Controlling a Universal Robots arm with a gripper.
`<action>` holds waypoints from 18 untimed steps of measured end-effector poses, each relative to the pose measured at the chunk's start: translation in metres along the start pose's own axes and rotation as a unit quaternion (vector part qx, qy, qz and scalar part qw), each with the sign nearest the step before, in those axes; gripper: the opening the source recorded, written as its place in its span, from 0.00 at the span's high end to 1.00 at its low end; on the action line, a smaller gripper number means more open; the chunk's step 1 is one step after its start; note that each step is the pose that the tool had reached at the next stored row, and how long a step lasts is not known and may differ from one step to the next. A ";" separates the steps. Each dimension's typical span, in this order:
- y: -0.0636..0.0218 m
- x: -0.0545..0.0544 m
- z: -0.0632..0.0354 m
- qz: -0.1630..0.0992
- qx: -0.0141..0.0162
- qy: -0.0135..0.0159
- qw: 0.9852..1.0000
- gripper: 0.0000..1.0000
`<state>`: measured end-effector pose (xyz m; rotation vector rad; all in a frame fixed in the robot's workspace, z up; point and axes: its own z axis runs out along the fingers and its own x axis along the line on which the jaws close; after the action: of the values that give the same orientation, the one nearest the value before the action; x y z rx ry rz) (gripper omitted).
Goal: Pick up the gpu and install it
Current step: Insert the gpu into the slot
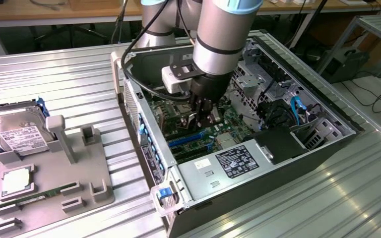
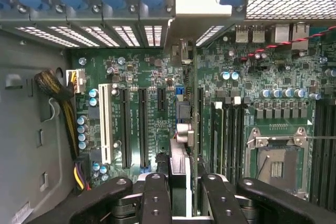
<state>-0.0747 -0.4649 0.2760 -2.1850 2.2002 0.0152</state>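
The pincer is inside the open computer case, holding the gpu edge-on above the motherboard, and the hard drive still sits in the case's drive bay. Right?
Not quite. The exterior view shows the hard drive on the grey holder outside the computer case. The pincer does hold the gpu above the motherboard.

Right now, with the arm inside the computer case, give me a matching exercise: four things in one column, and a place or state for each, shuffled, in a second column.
Things:
1. gpu
2. hard drive
3. memory stick
4. gripper

Places or states:
A. standing on edge in the grey holder tray, near edge
B. standing on edge between the fingers, over the motherboard
C. lowered inside the open computer case
D. propped at the tray's far end

Pairs: 1-B, 2-D, 3-A, 4-C
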 end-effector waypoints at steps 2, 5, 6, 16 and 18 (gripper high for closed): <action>0.0007 0.000 0.0030 0.000 0.000 0.000 1.000 0.71; 0.0039 0.000 0.0049 0.000 0.000 0.000 1.000 0.71; 0.0042 0.000 0.0057 0.000 0.000 0.000 1.000 0.71; 0.0061 0.001 0.0117 -0.001 0.000 0.000 1.000 0.71; 0.0061 0.001 0.0119 -0.001 0.001 0.000 1.000 0.71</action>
<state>-0.0805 -0.4650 0.2640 -2.1860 2.1973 0.0141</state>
